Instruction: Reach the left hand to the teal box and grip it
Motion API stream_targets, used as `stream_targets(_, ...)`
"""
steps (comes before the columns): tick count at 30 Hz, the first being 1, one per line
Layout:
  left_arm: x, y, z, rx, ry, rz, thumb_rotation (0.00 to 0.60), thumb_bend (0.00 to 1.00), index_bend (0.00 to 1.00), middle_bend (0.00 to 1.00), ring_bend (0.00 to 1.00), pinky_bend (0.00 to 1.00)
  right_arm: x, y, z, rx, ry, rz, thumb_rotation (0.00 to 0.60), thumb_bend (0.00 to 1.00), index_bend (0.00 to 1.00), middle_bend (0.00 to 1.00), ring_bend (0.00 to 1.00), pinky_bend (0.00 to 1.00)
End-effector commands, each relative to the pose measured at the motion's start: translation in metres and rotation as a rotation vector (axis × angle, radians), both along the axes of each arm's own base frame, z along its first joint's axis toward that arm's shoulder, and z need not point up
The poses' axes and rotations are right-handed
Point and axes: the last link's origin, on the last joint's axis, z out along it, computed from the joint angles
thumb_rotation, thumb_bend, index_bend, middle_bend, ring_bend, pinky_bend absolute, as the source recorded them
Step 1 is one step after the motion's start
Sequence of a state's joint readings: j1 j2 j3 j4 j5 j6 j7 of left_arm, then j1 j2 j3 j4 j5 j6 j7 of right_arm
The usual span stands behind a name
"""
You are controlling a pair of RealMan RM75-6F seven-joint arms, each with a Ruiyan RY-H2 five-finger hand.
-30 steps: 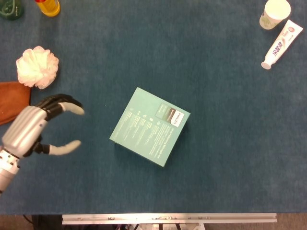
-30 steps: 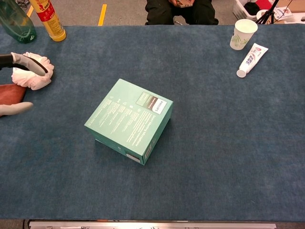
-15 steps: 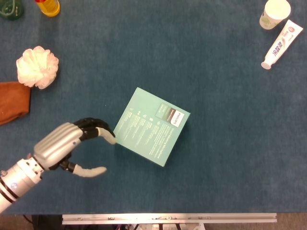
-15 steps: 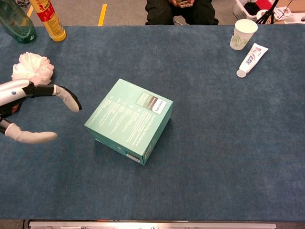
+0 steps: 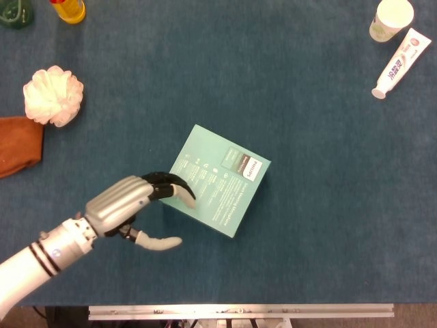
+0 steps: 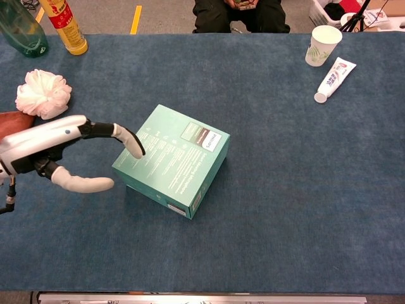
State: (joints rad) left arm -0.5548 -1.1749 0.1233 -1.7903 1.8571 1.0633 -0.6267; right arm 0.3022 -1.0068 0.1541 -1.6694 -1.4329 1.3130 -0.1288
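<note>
The robot's left hand [image 5: 140, 212] is hovering at the near-left corner of the teal box [image 5: 215, 181], which is lying flat near the middle of the table [image 5: 307, 137], turned at an angle to its edges. The fingers [image 6: 126, 139] are spread wide and holding nothing, the upper ones arching over the box's top edge and the thumb [image 6: 82, 183] pointing low toward its near-left side wall (whether any tip is touching the cardboard cannot be told from either view). A sound grip likely calls for sliding further in until top edge and side wall sit deep between thumb and fingers, then closing evenly, since a shallow pinch at the corner could spin the box. The right hand is not showing.
</note>
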Motion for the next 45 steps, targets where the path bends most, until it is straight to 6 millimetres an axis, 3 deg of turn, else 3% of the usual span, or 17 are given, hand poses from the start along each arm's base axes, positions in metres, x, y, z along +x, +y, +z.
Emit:
stream_targets(1, 0.003, 0.006, -0.011, -0.001, 0.025, -0.017, 0.238, 0.2, 0.3, 0.27, 0.14, 0.13, -0.001, 0.001, 0.001, -0.001, -0.001, -0.004, 0.6, 0.12, 0.29, 0.5, 0.4, 0.28)
stream_targets(4, 0.007, 0.007, -0.019, -0.015, 0.034, -0.024, 0.192, 0.2, 0.3, 0.26, 0.12, 0.09, -0.004, 0.002, 0.002, -0.001, 0.0, -0.012, 0.6, 0.12, 0.29, 0.5, 0.4, 0.28)
stream_targets(14, 0.011, 0.01, -0.033, -0.037, 0.059, -0.034, 0.164, 0.2, 0.29, 0.25, 0.09, 0.08, -0.011, 0.001, 0.003, 0.0, -0.008, -0.028, 0.6, 0.12, 0.29, 0.5, 0.4, 0.28)
stream_targets(28, 0.01, 0.009, -0.042, -0.046, 0.1, -0.037, 0.162, 0.2, 0.29, 0.25, 0.08, 0.08, -0.017, 0.001, 0.004, -0.006, -0.02, -0.039, 0.6, 0.12, 0.29, 0.5, 0.4, 0.28)
stream_targets(36, 0.016, 0.01, -0.037, 0.001, 0.023, -0.044, 0.163, 0.2, 0.29, 0.25, 0.07, 0.08, -0.019, 0.002, 0.006, -0.013, -0.022, -0.043, 0.6, 0.12, 0.29, 0.5, 0.4, 0.28)
stream_targets(45, 0.017, -0.001, -0.038, -0.048, 0.005, -0.078, 0.163, 0.2, 0.3, 0.25, 0.06, 0.08, -0.019, 0.004, 0.006, -0.013, -0.025, -0.046, 0.6, 0.12, 0.29, 0.5, 0.4, 0.28)
